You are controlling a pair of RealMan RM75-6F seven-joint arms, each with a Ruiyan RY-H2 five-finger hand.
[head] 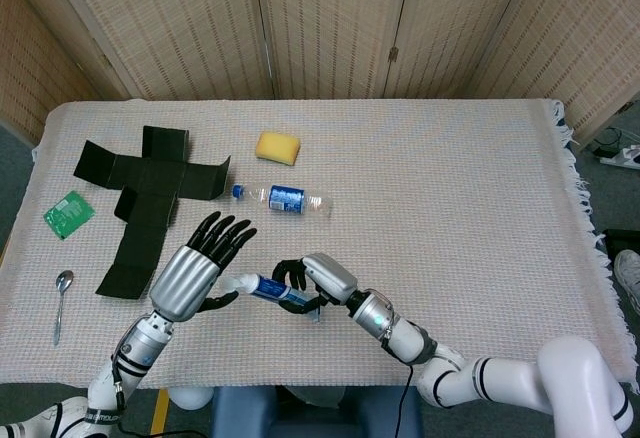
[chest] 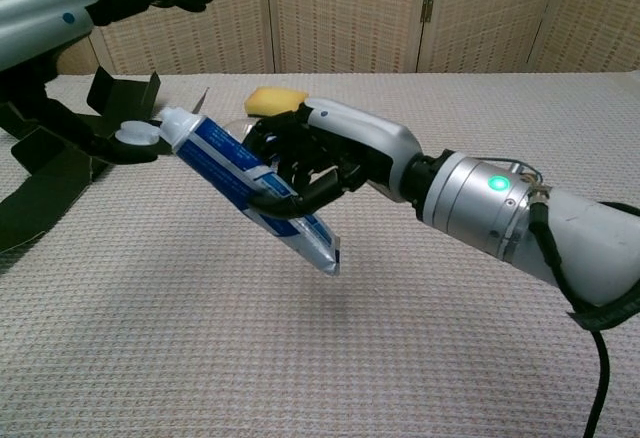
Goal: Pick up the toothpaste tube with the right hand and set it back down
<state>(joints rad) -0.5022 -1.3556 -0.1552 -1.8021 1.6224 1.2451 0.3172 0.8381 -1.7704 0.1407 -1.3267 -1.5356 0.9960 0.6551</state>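
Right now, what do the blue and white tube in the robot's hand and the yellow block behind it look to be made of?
The blue and white toothpaste tube, held off the cloth by the right hand, looks like soft glossy plastic: printed skin, flat crimped tail, white cap. The yellow block seems a matte foam sponge, with rounded edges and no shine.

- Your toothpaste tube (chest: pixel 250 173) was blue and white, with a white cap.
- Your right hand (chest: pixel 320 163) showed a silver back and black fingers; its wrist carried a green light.
- Your left hand (head: pixel 195 273) had the same silver shell and black fingers.
- The surface (head: pixel 450 208) wore a beige woven cloth with a fringed white edge.
- The sponge (head: pixel 278 147) was yellow.
- The bottle (head: pixel 283 199) was clear, with a blue label and blue cap.
- The flattened box (head: pixel 150 183) was black.
- The packet (head: pixel 68 213) was green.
- The spoon (head: pixel 62 298) was silver.
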